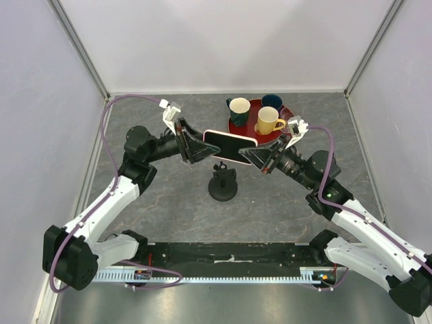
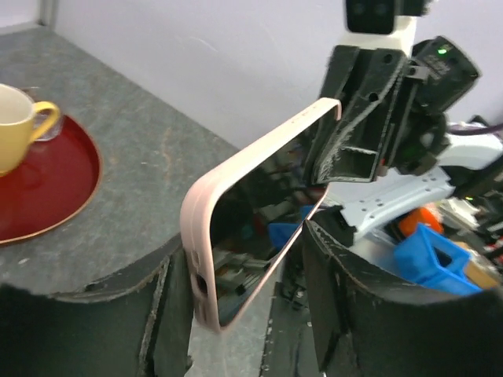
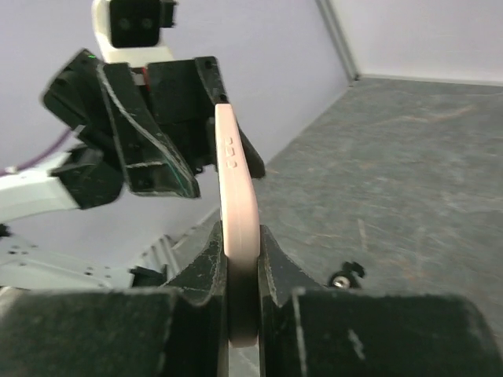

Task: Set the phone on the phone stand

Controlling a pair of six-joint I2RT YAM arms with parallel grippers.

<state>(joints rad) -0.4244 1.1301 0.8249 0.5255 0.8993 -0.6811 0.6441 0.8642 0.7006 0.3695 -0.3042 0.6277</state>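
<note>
The phone (image 1: pixel 229 145), with a black screen and pale pink case, hangs in the air between both grippers, above and slightly behind the black phone stand (image 1: pixel 222 182). My right gripper (image 1: pixel 255 155) is shut on the phone's right end; in the right wrist view its pads clamp the pink edge (image 3: pixel 237 196). My left gripper (image 1: pixel 197 147) is open around the phone's left end. In the left wrist view the phone (image 2: pixel 259 212) lies slanted between the spread fingers, its back against the left finger (image 2: pixel 169 290). The stand's top is in plain view just in front of the phone.
A round red tray (image 1: pixel 251 128) at the back right holds a yellow mug (image 1: pixel 268 120), a dark mug with a white inside (image 1: pixel 239 108) and a blue mug (image 1: pixel 272 101). The tray (image 2: pixel 47 188) also shows in the left wrist view. Grey walls enclose the table.
</note>
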